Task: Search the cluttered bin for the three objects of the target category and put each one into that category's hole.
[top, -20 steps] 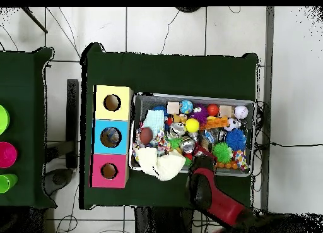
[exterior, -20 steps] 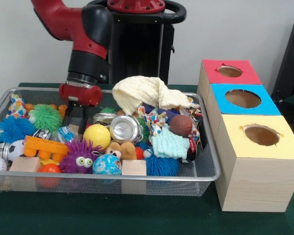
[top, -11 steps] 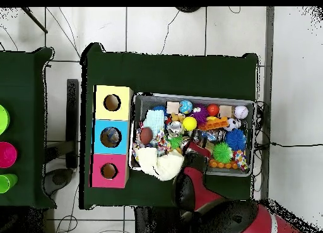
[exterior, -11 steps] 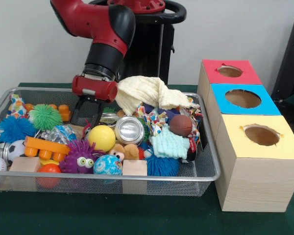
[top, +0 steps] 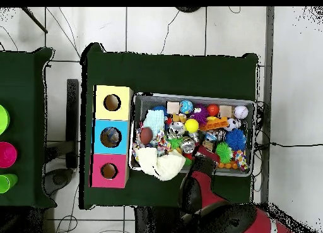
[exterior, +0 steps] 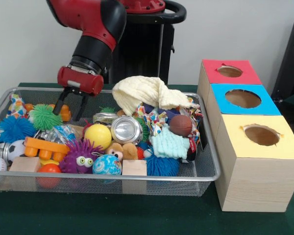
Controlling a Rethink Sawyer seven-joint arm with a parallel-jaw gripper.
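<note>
The gripper [exterior: 67, 110] hangs with its two black fingers spread apart and holding nothing, above the far left part of the wire bin [exterior: 206, 147], near a green spiky ball [exterior: 45, 116]. Below it lie a yellow ball [exterior: 98, 135] and a crushed can [exterior: 126, 129]. Which things are the targets seems unclear; three holed boxes [exterior: 245, 100] stand beside the bin.

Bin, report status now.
Hand open, empty, above bin's far left side. No target held; two holes unfilled. Yellow cloth heaped over the clutter beside it.
</note>
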